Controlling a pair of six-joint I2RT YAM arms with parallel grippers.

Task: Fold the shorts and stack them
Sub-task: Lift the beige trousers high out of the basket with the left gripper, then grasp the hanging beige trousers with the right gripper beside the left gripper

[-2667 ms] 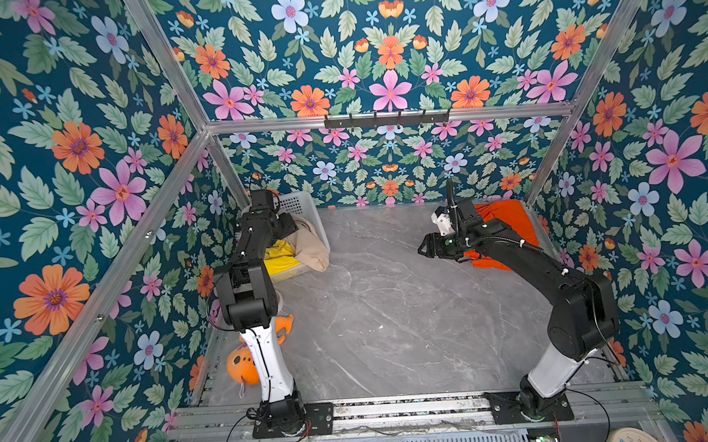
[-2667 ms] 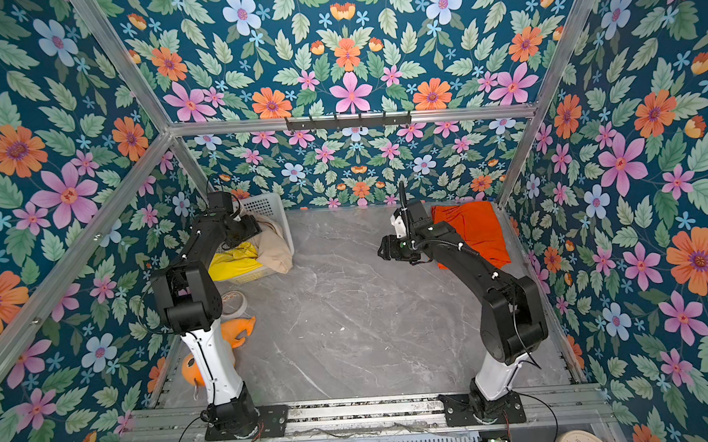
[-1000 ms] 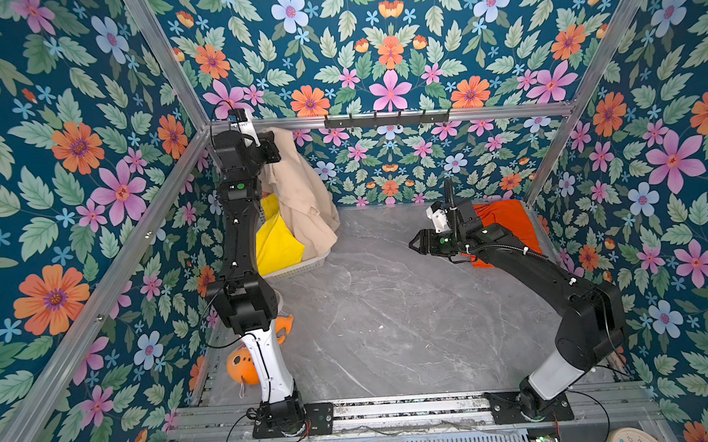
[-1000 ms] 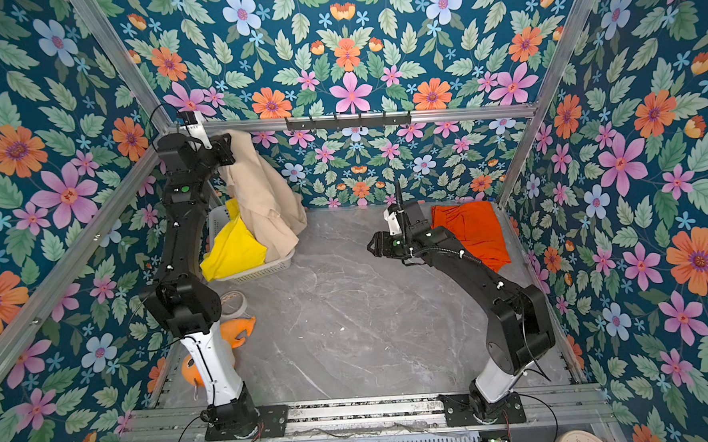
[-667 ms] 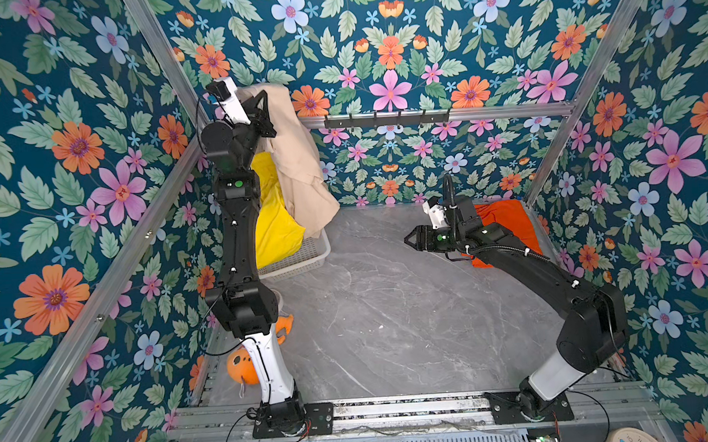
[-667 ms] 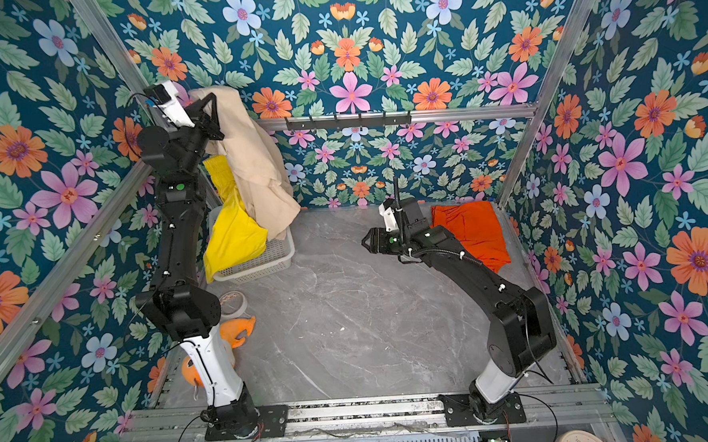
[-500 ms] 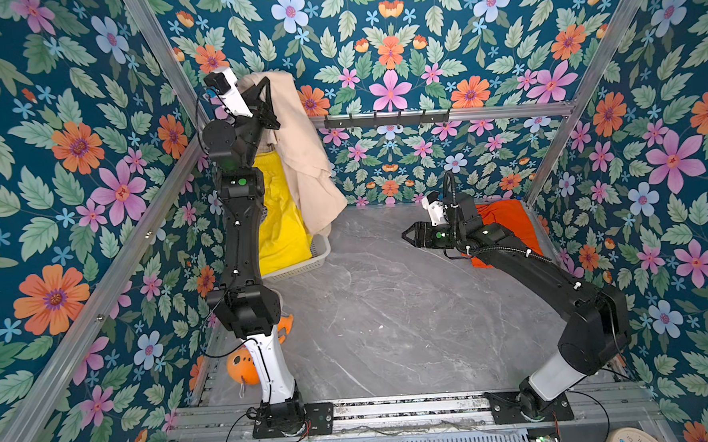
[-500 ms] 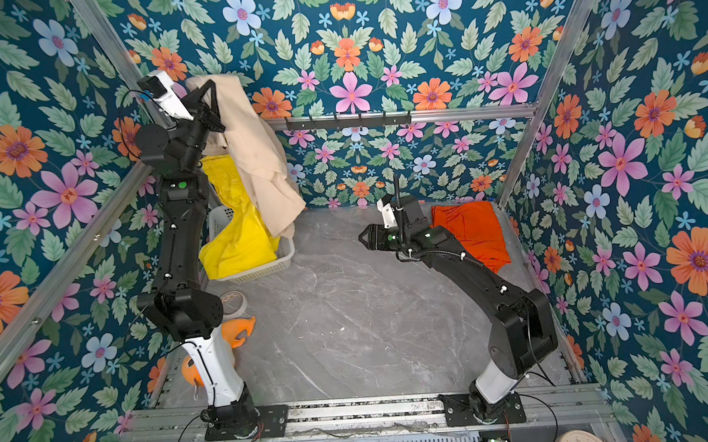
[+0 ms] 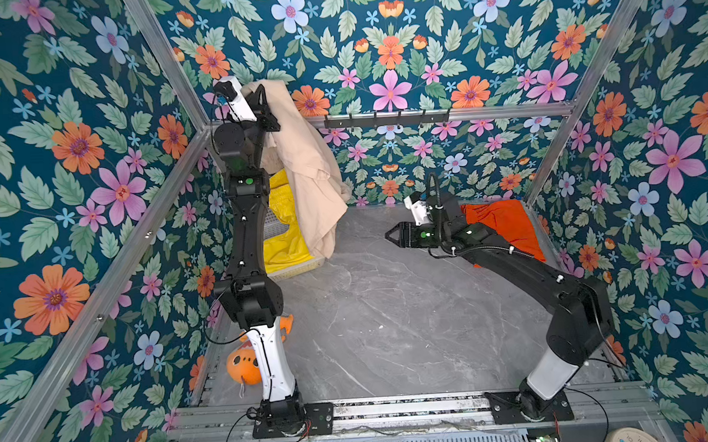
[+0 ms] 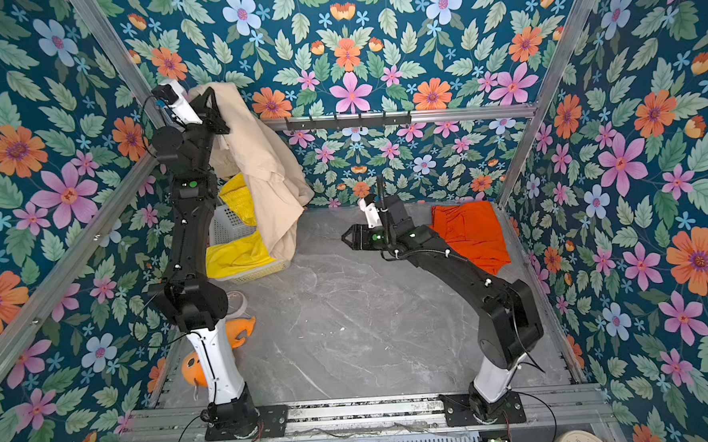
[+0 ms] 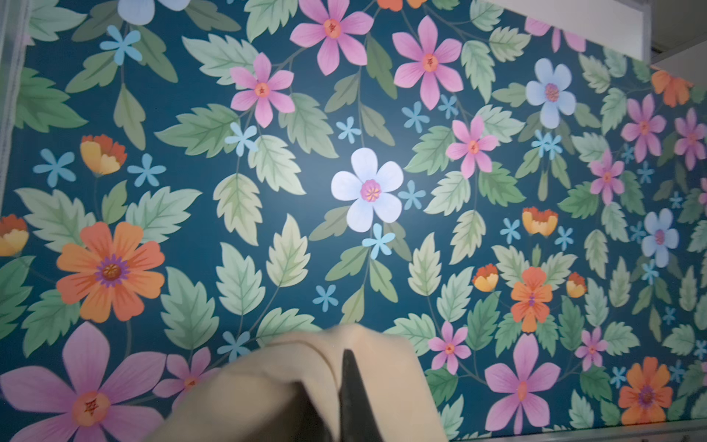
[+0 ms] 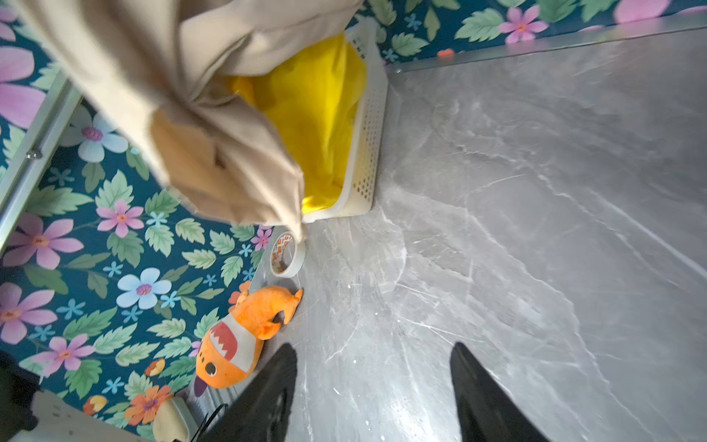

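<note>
Left tool [image 9: 261, 94]: it is held high near the back left corner and clamped together on a fold of the beige shorts [image 9: 308, 178]. In the left wrist view the cloth [image 11: 275, 386] is seen bunched around one dark finger [image 11: 350, 382].
Beige shorts: they are hung from the left tool and draped down over the basket [image 9: 300, 268]. Whether the lowest edge touches the tabletop [image 9: 390, 311] cannot be told.
Yellow shorts [image 9: 282, 238]: they are laid mostly inside the basket. One end is seen reaching up behind the beige cloth.
Orange shorts [image 9: 502, 226]: they are spread flat on the tabletop at the back right, behind the right arm.
Right tool [image 9: 388, 235]: it is held over the middle back of the tabletop and pointed toward the basket. Its jaws are seen apart in the right wrist view [image 12: 373, 348], with nothing between them.
Basket: it is set at the back left, against the wall.
Plush fish [image 12: 237, 344]: it is laid at the left edge, near the left arm's base.
Tape roll [image 12: 287, 254]: it is laid between the fish and the basket.
</note>
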